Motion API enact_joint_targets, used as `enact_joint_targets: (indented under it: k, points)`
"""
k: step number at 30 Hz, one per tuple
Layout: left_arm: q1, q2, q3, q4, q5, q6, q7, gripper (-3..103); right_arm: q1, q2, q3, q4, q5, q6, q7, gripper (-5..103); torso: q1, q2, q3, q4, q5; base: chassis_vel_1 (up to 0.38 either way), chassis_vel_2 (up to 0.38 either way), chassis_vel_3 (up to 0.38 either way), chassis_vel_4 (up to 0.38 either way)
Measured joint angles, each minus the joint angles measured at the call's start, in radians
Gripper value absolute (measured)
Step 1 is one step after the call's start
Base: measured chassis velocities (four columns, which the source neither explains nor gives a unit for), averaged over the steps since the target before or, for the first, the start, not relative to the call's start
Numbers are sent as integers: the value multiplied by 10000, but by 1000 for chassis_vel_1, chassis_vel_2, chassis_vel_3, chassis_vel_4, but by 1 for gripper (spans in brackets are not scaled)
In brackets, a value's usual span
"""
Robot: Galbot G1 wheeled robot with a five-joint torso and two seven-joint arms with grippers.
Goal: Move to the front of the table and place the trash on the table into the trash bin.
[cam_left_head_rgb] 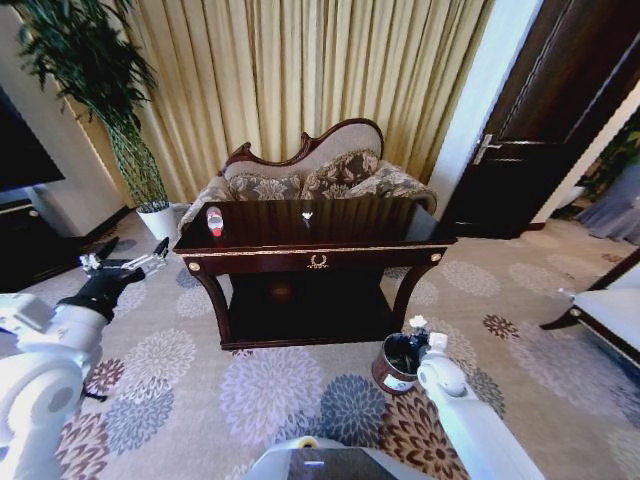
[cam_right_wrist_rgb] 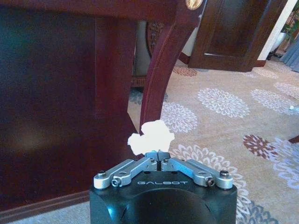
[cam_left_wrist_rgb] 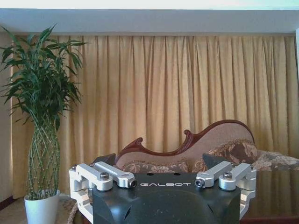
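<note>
Scrap [cam_right_wrist_rgb: 150, 136]: white crumpled paper, clamped at the tips of the right pincer [cam_right_wrist_rgb: 158, 155].
Right pincer: fingers together on the scrap, low by the desk's [cam_left_head_rgb: 300, 247] front right leg, just above the bin [cam_left_head_rgb: 398, 363].
Key relation: the bin's black mouth lies directly under and slightly left of the scrap as the head view shows it [cam_left_head_rgb: 418, 322], so the drop looks nearly lined up; the right arm is far nearer the bin.
Left pincer [cam_left_head_rgb: 125, 262]: fingers apart and empty, held off the desk's left end well above top height.
Bottle [cam_left_head_rgb: 214, 220]: on the desk top near its left end, lying down, red cap toward the front, long axis front to back; the left arm is nearer.
Other scrap [cam_left_head_rgb: 307, 214]: small, white, at the desk top's middle.
</note>
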Motion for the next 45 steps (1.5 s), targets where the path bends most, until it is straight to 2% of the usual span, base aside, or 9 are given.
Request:
enact_joint_targets:
  k: [2, 11, 15, 17, 22, 23, 29, 41, 45]
  points:
    - [25, -12, 0, -28, 4, -1, 0, 100, 85, 39, -32, -178, -111, 0, -30, -2, 0, -1, 0, 0, -1, 0, 0, 0, 0]
    - [88, -150, 52, -228, 66, 12, -54, 100, 193, 32, 153, -425, -462, 160, -120, 36, 0, 0, 0, -2, -1, 0, 0, 0, 0]
    - [85, -195, 141, -294, 102, 21, -66, 100, 157, -58, 192, -224, -403, 249, -93, 41, 0, -1, 0, -4, -2, 0, 0, 0, 0]
    - [73, -223, 177, -338, 117, 27, -71, 100, 128, -164, 195, 144, -188, 278, -5, 57, 1, 0, 0, -3, -2, 0, 0, 0, 0]
    - [76, -264, 182, -372, 120, 33, -79, 100, 92, -339, 200, 681, 304, 207, 180, 68, 1, 0, 0, -2, -3, 0, 0, 0, 0]
    - [82, -280, 171, -372, 118, 35, -79, 100, 61, -415, 234, 851, 460, 160, 237, 79, 1, 0, 0, -1, -2, 0, 0, 0, 0]
    - [141, -296, 18, -378, 54, 35, -98, 100, -281, -750, 578, 1964, 843, 720, 124, 98, 1, 0, 0, -2, 0, 0, 0, 0, 0]
    - [214, -327, -2, -379, 39, -6, -99, 100, -1415, -2059, 1137, 6505, 2047, 1306, -17, 100, 1, 0, -1, -1, -3, 0, 0, 0, 0]
    - [187, -305, 68, -379, 58, -8, -94, 100, -1917, -2211, 1255, 7753, 1943, 1308, -709, 100, 1, 0, -1, -3, -3, 0, 0, 0, 0]
